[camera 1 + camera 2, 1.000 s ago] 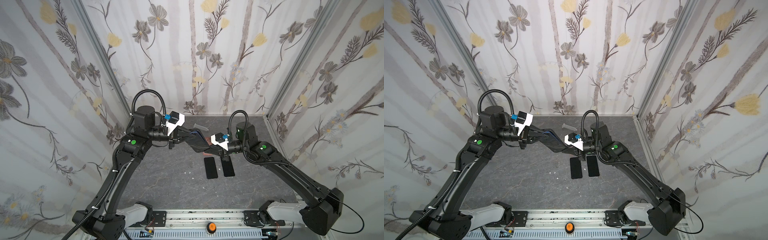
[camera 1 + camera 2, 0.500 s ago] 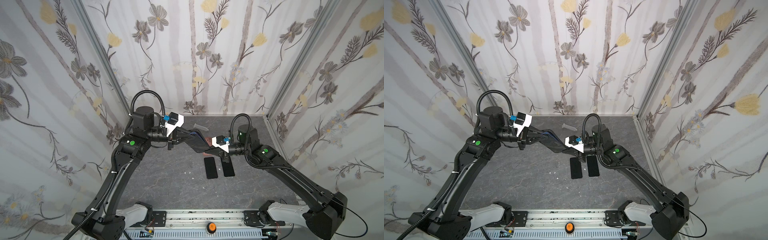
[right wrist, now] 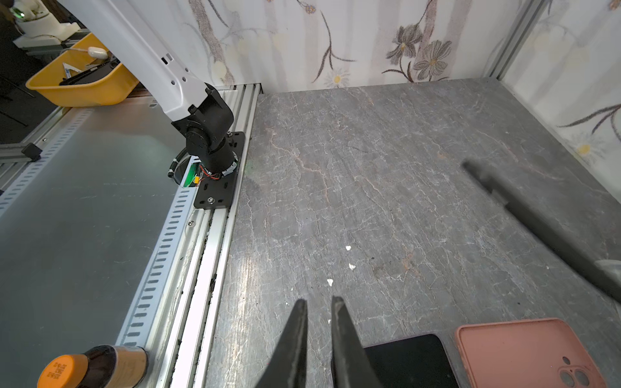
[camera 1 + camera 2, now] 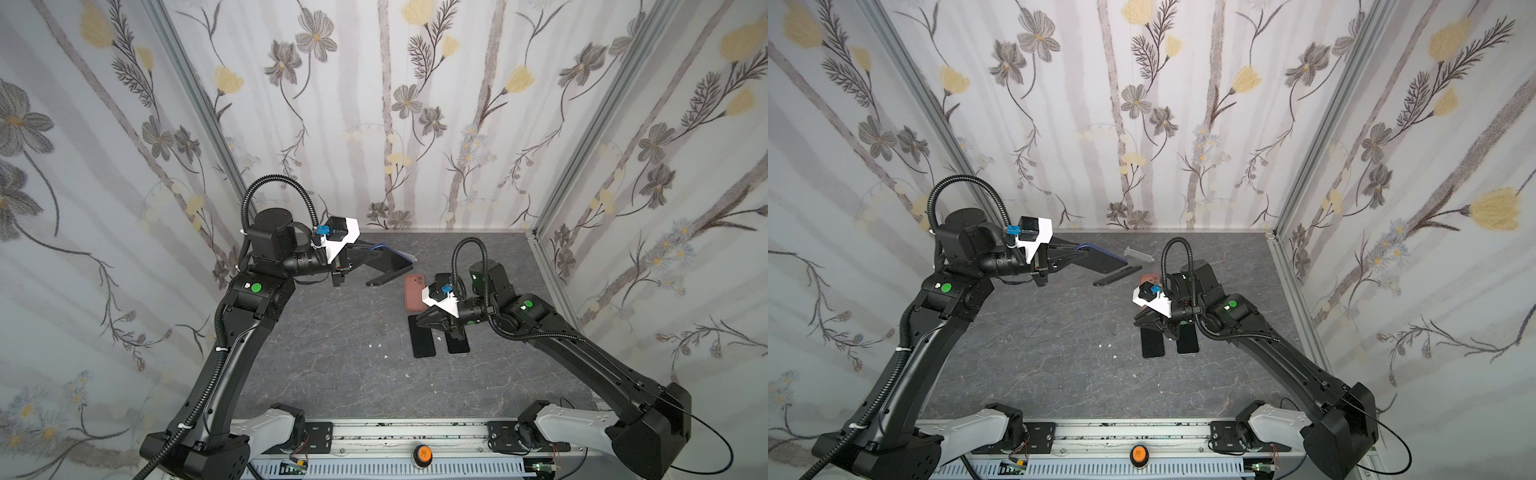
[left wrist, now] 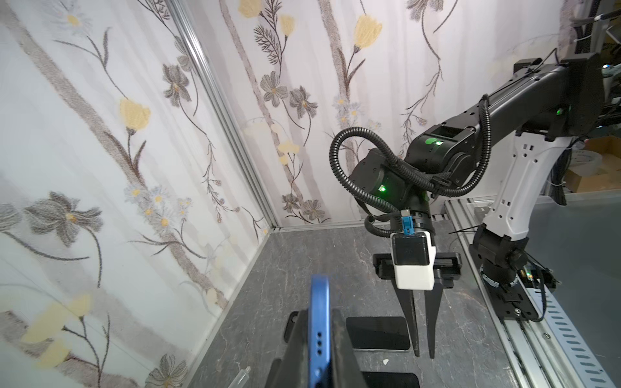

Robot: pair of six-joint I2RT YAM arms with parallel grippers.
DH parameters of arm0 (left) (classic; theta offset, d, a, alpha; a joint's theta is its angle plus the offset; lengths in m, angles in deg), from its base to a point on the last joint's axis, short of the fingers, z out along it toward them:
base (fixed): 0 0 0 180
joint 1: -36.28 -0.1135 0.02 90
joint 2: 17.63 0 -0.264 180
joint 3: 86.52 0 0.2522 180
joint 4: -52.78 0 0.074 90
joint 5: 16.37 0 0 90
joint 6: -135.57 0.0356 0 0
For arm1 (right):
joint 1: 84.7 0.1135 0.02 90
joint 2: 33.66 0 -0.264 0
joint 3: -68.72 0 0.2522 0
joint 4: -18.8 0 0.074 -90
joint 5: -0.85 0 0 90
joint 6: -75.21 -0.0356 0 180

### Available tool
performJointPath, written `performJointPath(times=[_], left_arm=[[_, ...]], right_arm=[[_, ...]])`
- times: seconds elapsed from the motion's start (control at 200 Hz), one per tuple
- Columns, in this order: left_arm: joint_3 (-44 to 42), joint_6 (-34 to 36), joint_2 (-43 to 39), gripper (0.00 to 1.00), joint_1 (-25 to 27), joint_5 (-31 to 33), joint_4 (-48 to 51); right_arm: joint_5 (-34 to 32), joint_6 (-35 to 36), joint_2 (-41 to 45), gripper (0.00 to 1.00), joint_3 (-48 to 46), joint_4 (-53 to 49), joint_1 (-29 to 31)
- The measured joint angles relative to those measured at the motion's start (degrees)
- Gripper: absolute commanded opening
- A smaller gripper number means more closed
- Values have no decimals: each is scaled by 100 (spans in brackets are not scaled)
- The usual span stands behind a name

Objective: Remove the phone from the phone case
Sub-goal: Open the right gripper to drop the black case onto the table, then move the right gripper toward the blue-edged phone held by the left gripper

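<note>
Blue phone (image 4: 1105, 261) pinched in left gripper (image 4: 1068, 258), raised over grey table (image 4: 332, 374), black case (image 4: 385, 277) off it and just beneath, blurred in right wrist view, right gripper (image 3: 320, 299) empty, jaws a narrow gap apart, above two dark phones (image 4: 423, 345), pink case (image 3: 524, 352) beside.

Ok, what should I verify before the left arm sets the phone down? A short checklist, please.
1. Left gripper shut on blue phone: ok.
2. Black case off the phone: ok.
3. Black case at rest on the table: cannot tell; blurred in the right wrist view.
4. Right gripper empty, jaws slightly apart: ok.
5. Right gripper away from the blue phone: ok; it hangs over the black phones.
</note>
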Motion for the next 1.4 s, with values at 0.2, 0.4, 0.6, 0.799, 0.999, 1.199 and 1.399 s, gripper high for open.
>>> performJointPath(times=[0.2,0.4,0.6,0.799,0.999,1.199,1.399], left_arm=[[-173,-20,-15,0,-4,348,-37],[-367,-715,13,0,-44,1172,-55],[-984,-970,-186,0,-101,984,-55],[-1266,-966,-203,0,-101,181,-57],[-1349,-966,-186,0,-101,-470,-72],[-1412,-964,-188,0,-98,-732,-81],[-1486,-940,-229,0,-98,-826,-94]], right_arm=[[-511,-1032,402,34,-654,933,-321],[-1436,-2315,927,52,-1432,2264,-476],[-1154,-2468,748,60,-973,2789,-470],[-339,-2037,48,62,190,2426,-280],[212,-1637,-472,62,828,1746,-116],[616,-1440,-962,58,1279,1266,52],[1067,-1408,-1427,43,1705,1093,184]])
